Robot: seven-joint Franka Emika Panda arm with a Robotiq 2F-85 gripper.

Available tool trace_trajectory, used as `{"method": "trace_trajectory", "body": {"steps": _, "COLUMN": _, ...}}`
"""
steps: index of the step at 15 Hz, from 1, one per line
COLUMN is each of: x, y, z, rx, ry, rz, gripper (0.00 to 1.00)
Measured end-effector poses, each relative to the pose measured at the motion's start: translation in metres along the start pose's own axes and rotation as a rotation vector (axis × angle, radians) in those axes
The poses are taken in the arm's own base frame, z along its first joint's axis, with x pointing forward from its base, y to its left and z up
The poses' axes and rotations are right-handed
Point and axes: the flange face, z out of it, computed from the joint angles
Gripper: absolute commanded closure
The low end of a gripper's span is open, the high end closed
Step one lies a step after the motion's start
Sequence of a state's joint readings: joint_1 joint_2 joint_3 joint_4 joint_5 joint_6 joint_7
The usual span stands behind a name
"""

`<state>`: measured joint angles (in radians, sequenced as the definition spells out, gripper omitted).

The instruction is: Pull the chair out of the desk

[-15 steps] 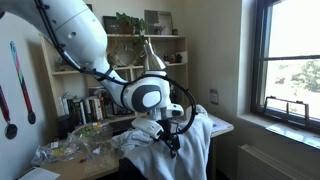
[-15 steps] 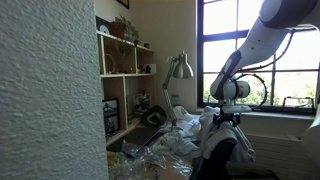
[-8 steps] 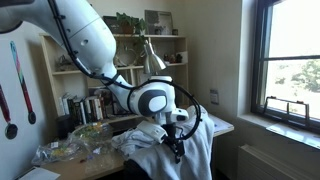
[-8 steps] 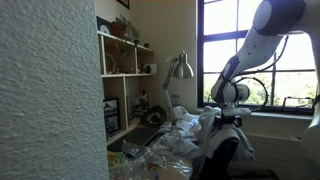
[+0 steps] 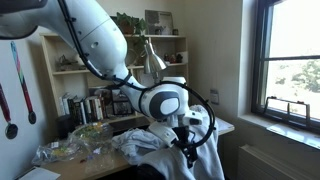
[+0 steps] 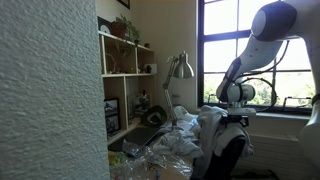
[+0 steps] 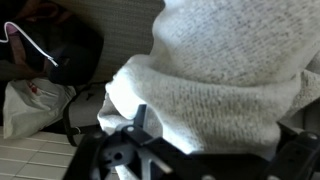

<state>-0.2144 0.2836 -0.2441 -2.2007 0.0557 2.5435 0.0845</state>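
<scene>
The chair (image 5: 165, 150) stands at the desk (image 5: 222, 125), its back draped in a white knitted cloth. In an exterior view its dark back (image 6: 232, 158) shows below the cloth. My gripper (image 5: 190, 143) sits on top of the chair back and is open; it also shows in an exterior view (image 6: 232, 120). In the wrist view the white knit (image 7: 220, 70) fills most of the picture between my gripper's fingers (image 7: 215, 150). The chair's seat and legs are hidden.
The desk holds crumpled plastic bags (image 5: 75, 150), a desk lamp (image 5: 152, 55) and a bookshelf (image 5: 90, 60) behind. A window with its sill (image 5: 290, 110) lies to one side. On the floor are a black bag (image 7: 70, 50) and a white bag (image 7: 30, 105).
My gripper and the cloth-covered chair back have moved together away from the desk, toward the window side. The arm has swung along with them.
</scene>
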Motion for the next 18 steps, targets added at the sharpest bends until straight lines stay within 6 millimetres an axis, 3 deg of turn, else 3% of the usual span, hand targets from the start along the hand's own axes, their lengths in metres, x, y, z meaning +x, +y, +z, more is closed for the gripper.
{"method": "trace_trajectory", "body": {"steps": 3, "x": 0.003, "y": 0.021, "z": 0.002, "rx": 0.016, "ry": -0.003, "rz": 0.068, "gripper": 0.0}}
{"method": "trace_trajectory", "body": {"steps": 6, "x": 0.005, "y": 0.056, "z": 0.003, "rx": 0.014, "ry": -0.007, "rz": 0.141, "gripper": 0.0}}
{"method": "trace_trajectory", "body": {"steps": 18, "x": 0.003, "y": 0.226, "z": 0.007, "rx": -0.048, "ry": -0.016, "rz": 0.372, "gripper": 0.0}}
